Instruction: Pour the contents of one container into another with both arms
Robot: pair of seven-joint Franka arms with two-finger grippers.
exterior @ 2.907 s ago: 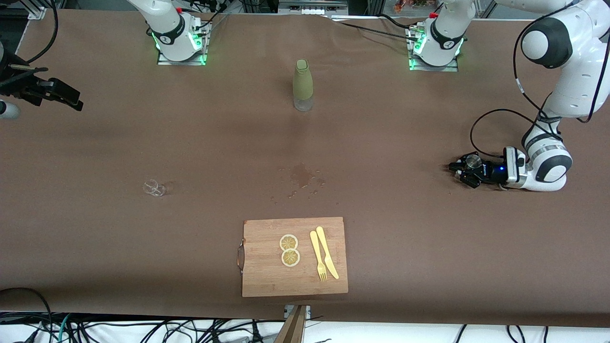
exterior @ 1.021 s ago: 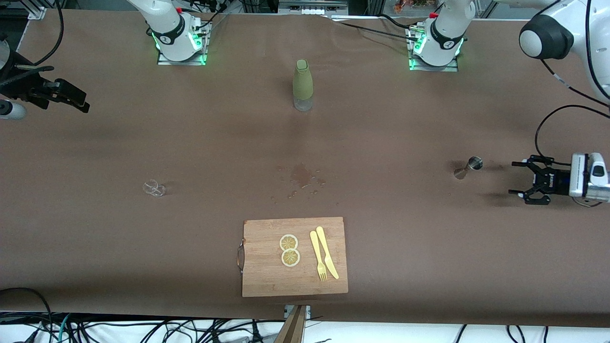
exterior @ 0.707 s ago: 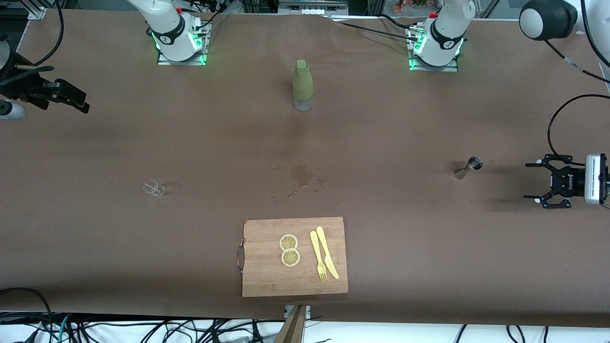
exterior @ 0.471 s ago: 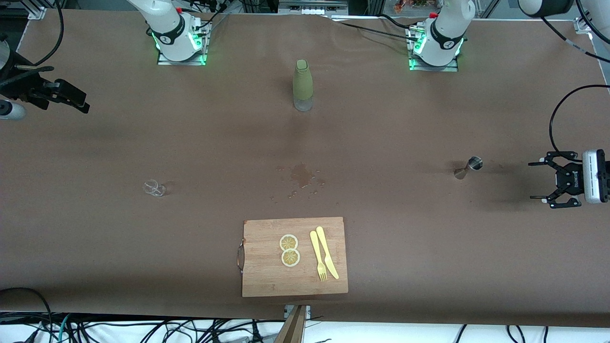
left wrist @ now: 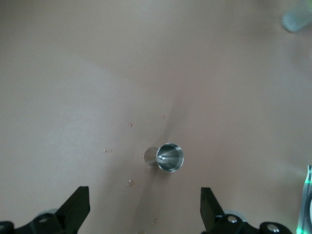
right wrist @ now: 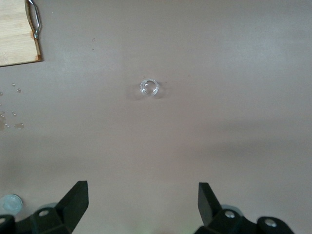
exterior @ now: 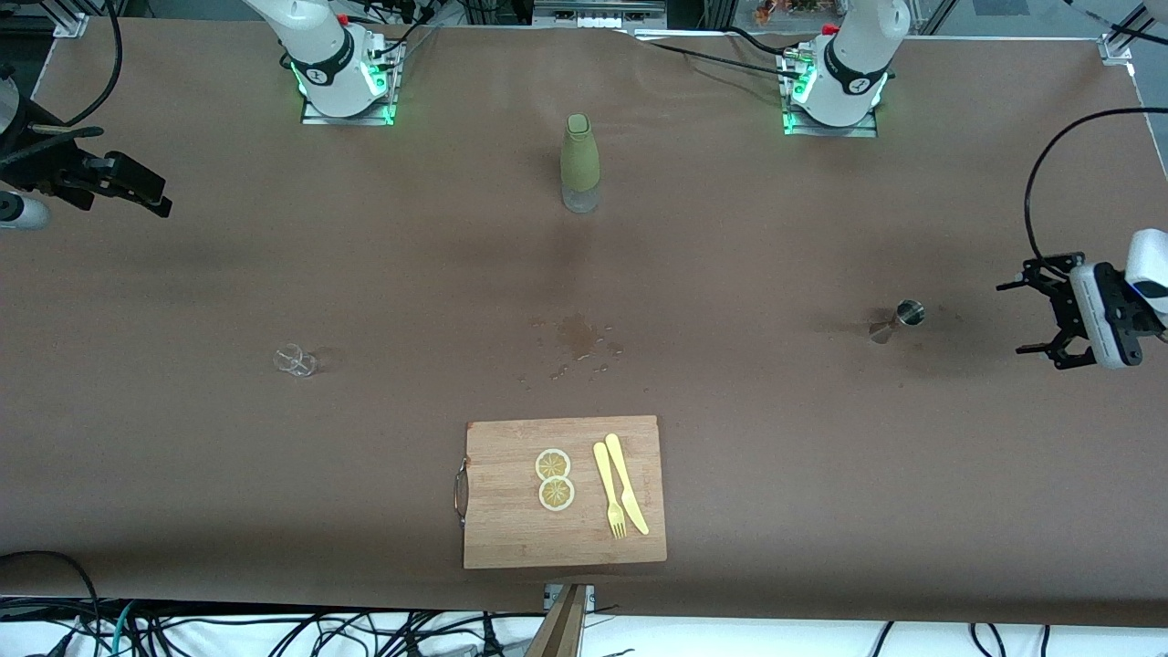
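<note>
The left gripper (exterior: 1040, 315) hangs at the right edge of the front view, jaws spread and holding nothing. The metal jigger (exterior: 899, 318) stands on the brown table (exterior: 776, 438) just beside it, toward the frame's middle, and apart from it. The right gripper (exterior: 123, 187) waits at the upper left edge, also spread and bare. The clear glass (exterior: 295, 359) sits lower in the frame, well apart from it. No writing can be read anywhere.
</note>
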